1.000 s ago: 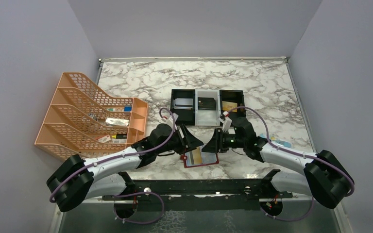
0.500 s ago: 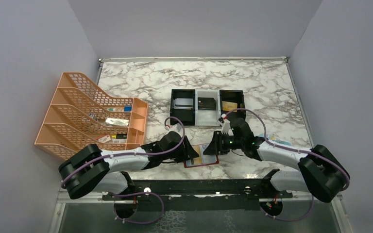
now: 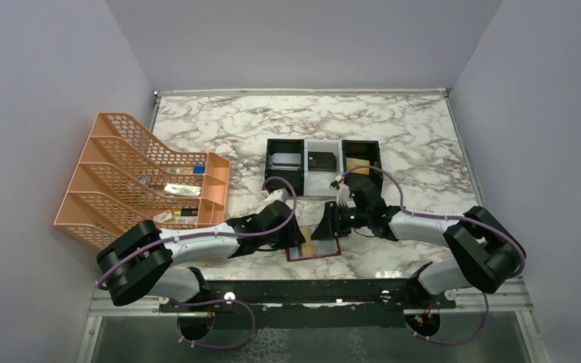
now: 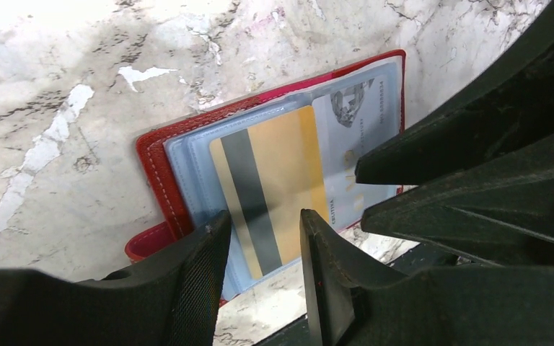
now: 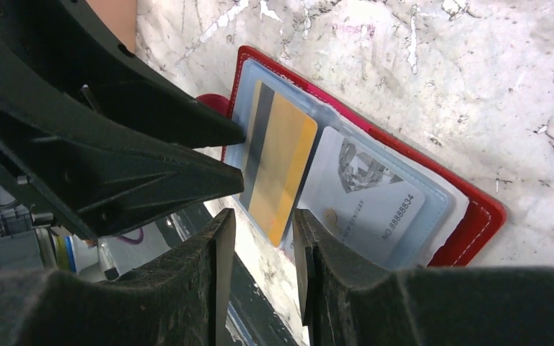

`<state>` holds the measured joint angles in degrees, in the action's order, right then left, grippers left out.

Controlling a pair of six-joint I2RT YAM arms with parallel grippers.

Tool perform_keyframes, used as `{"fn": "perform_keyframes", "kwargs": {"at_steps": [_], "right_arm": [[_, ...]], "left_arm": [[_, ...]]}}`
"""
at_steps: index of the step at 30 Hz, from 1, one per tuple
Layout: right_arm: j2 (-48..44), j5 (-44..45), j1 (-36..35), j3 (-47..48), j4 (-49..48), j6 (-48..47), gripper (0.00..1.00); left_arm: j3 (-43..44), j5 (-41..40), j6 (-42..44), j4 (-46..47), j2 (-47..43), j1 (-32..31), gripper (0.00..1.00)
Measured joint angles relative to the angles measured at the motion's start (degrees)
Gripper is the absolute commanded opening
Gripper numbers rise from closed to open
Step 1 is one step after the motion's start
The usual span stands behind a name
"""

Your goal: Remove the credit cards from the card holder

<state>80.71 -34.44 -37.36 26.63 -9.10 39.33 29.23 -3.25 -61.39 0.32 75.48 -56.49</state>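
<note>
The card holder (image 3: 324, 251) lies open near the table's front edge, with a red border and pale blue panels. In the left wrist view the holder (image 4: 155, 169) has a gold card (image 4: 278, 180) with a dark stripe sticking partly out of one panel. A silvery-white card (image 4: 357, 119) sits in the other panel. My left gripper (image 4: 260, 234) is open, its jaws just over the gold card's near end. My right gripper (image 5: 263, 234) is open and low over the holder (image 5: 476, 216), beside the gold card (image 5: 281, 162) and white card (image 5: 371, 194). Both grippers (image 3: 300, 240) (image 3: 320, 229) meet tip to tip over the holder.
A black-and-white three-compartment tray (image 3: 323, 185) with cards in it stands behind the holder. An orange file rack (image 3: 140, 185) stands at the left. The table's front edge and a black rail (image 3: 310, 291) lie right below the holder.
Both grippers have come down over the holder. Neither one moved much sideways. The holder has not moved.
</note>
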Motion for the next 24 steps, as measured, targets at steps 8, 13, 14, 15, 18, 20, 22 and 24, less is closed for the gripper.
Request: {"fn": "perform_keyframes", "kwargs": {"at_steps": [8,13,14,15,18,20,22,24], "right_arm": [[4.66,-0.07,-0.07,0.57,-0.52,-0.17,0.34],[4.59,0.92,-0.07,0.57,-0.85,0.13,0.33],[4.55,1.09,-0.09,0.57,-0.85,0.28,0.32],[4.50,1.27,-0.07,0.57,-0.85,0.50,0.31],[4.04,2.23,-0.09,0.24,-1.42,1.64,0.31],[2.97,3.08,-0.09,-1.27,-3.10,3.28,0.31],[2.25,3.39,-0.17,-2.47,-4.04,4.50,0.31],[2.43,3.52,-0.22,-2.51,-4.28,4.98,0.31]], "left_arm": [[1.46,-1.49,1.62,-0.17,1.88,-1.40,0.38],[2.19,-2.49,2.51,-1.68,2.03,-1.77,0.38],[2.19,-2.60,2.60,-1.73,1.99,-1.77,0.38],[2.19,-2.69,2.67,-1.86,1.90,-1.77,0.38],[2.19,-2.80,3.06,-2.10,1.77,-1.79,0.38],[2.19,-2.80,3.32,-2.10,1.77,-1.90,0.38],[2.19,-2.80,3.43,-2.10,1.77,-2.10,0.37],[2.19,-2.84,3.52,-2.12,1.70,-2.27,0.38]]}}
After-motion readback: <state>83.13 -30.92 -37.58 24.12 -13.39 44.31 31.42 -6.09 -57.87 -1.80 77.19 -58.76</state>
